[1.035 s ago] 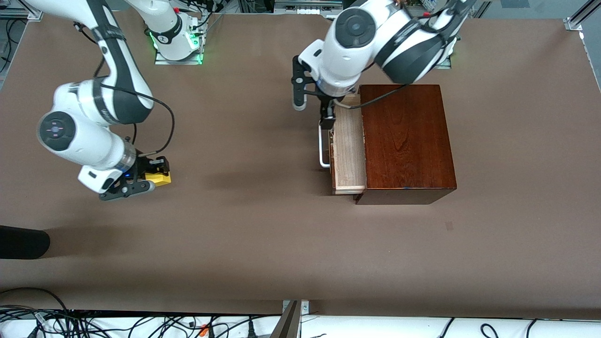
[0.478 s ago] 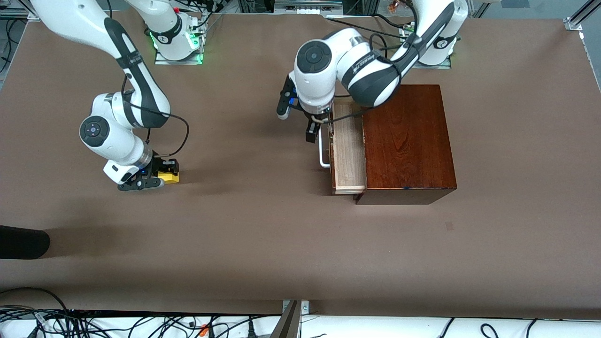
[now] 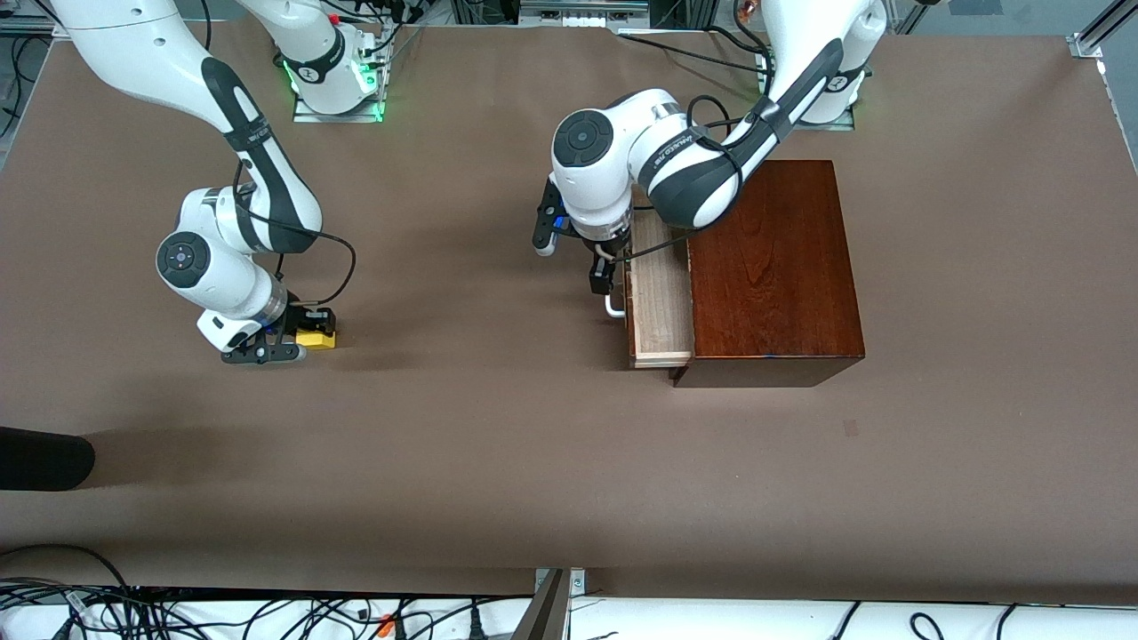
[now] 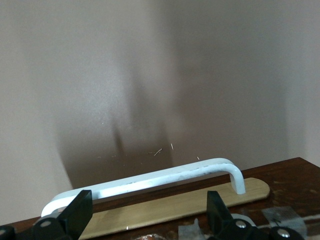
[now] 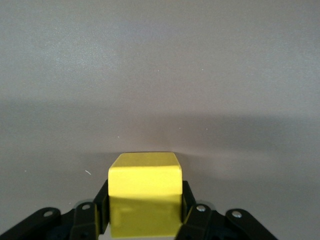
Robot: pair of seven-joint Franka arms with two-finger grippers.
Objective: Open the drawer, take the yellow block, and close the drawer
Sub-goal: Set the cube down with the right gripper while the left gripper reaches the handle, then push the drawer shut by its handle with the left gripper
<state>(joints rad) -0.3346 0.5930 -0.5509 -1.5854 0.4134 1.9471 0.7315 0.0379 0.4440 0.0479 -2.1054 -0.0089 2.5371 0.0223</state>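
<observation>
The drawer [image 3: 660, 298] stands part-open from its wooden box [image 3: 772, 267], its white handle [image 4: 150, 182] lengthwise just before the left claw [image 4: 145, 210], spread wide, while the right claw [image 5: 145, 212] clamps the yellow block [image 5: 145, 200] low over the counter [image 3: 498, 427], well apart from the box.

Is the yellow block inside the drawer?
No, the yellow block sits between the right gripper's fingers at the right arm's end of the table, well away from the open drawer.

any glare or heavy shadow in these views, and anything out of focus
Front view: soft arm shadows on the table, a sheen on the wooden box. Left wrist view: a dark shadow falls on the table above the white handle. Right wrist view: even light, the yellow block sharp, a faint shadow band above it.
</observation>
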